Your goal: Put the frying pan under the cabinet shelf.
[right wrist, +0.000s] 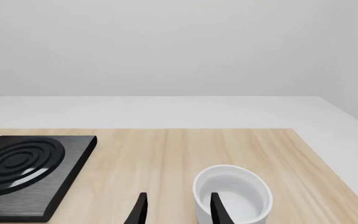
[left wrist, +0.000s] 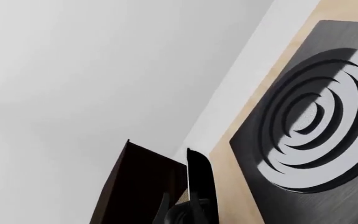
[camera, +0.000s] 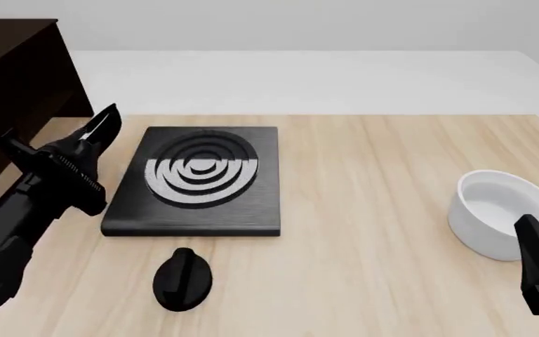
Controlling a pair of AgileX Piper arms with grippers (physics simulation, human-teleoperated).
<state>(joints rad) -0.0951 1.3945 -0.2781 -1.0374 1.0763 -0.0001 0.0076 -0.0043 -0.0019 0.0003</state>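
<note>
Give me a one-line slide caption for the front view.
Left gripper raised between dark cabinet and stove plate; knob and white bowl on table.

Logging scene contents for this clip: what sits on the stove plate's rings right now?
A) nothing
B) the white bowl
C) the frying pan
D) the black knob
A: in the front view the stove plate shows bare rings; the white bowl stands far right, the black knob lies on the table nearer the arms, and the frying pan is at the left gripper.
</note>
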